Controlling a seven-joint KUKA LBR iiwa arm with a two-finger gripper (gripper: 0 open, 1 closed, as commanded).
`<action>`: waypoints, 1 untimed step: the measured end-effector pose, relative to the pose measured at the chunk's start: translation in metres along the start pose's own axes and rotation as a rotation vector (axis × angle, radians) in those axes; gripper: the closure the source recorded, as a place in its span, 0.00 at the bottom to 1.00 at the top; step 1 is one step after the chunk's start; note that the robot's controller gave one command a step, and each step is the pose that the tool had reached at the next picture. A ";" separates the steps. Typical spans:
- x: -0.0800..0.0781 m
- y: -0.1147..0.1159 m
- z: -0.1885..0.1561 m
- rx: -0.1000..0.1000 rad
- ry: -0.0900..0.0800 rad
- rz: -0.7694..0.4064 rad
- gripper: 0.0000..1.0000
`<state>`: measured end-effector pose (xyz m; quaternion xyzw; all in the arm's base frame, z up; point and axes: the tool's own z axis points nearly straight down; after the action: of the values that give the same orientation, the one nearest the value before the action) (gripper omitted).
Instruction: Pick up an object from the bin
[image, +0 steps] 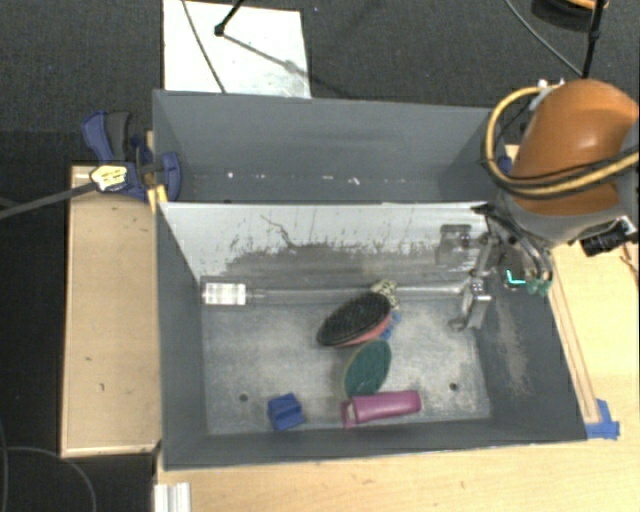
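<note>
My gripper (464, 318) hangs over the right part of the bin floor, its fingertips close together with nothing between them. To its left lies a hairbrush (354, 319) with black bristles and a pink and blue body. Just below the brush rests a dark green oval piece (367, 370). A purple cylinder (382, 406) lies along the front wall below that.
A small blue block (286, 411) sits near the front left of the bin. A clear tube with a white cap (224, 293) lies along the back edge of the floor at the left. The arm with its orange cover comes in from the upper right.
</note>
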<state>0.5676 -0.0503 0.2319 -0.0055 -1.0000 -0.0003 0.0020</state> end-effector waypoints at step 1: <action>-0.003 0.065 0.163 0.001 -0.005 -0.332 0.00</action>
<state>0.5704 0.0145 0.0688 0.1596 -0.9872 -0.0003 -0.0007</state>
